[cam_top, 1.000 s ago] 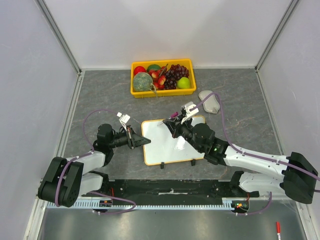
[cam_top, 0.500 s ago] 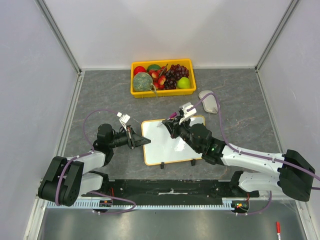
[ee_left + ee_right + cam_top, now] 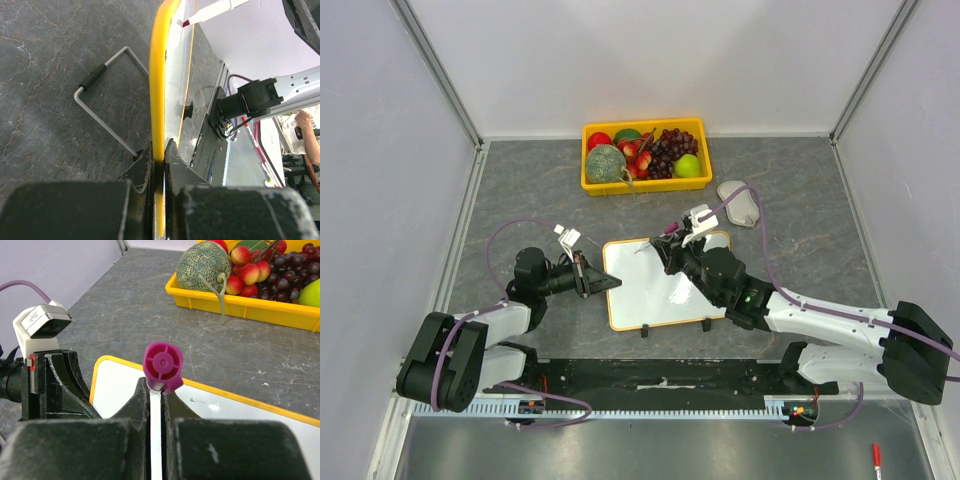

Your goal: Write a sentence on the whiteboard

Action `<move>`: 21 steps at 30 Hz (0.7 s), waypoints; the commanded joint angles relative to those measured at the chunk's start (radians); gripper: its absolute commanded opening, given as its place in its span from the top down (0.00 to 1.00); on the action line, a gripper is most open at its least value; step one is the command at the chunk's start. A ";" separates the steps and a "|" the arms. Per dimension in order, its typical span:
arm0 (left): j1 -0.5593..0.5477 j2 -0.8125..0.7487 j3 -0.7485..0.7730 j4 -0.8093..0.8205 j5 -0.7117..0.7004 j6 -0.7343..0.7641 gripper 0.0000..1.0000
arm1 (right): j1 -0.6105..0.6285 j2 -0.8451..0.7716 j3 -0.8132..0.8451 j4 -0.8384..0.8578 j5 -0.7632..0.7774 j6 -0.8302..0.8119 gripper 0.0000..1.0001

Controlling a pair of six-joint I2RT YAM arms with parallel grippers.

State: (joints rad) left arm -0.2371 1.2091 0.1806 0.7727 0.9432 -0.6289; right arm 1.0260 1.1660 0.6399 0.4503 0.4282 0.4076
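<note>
Whiteboard (image 3: 640, 292) edge sits pinched inside the left tool (image 3: 158, 156).

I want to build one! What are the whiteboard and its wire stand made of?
The whiteboard looks like smooth glossy white coated board; it shows reflections. Its yellow rim is probably plastic. The wire stand looks like bare grey metal rod, with a black sleeve, maybe rubber.

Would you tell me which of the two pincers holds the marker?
The right pincer, gripping the magenta-capped marker; the left pincer clamps the whiteboard by its yellow rim.
</note>
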 commanded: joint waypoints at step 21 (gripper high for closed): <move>0.002 0.015 0.008 -0.010 -0.080 0.080 0.98 | 0.000 -0.003 0.047 0.045 -0.077 0.011 1.00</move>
State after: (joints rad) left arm -0.2371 1.2091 0.1806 0.7738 0.9447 -0.6289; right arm 1.0252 1.1481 0.6426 0.4355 0.3622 0.4080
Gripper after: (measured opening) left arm 0.073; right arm 0.041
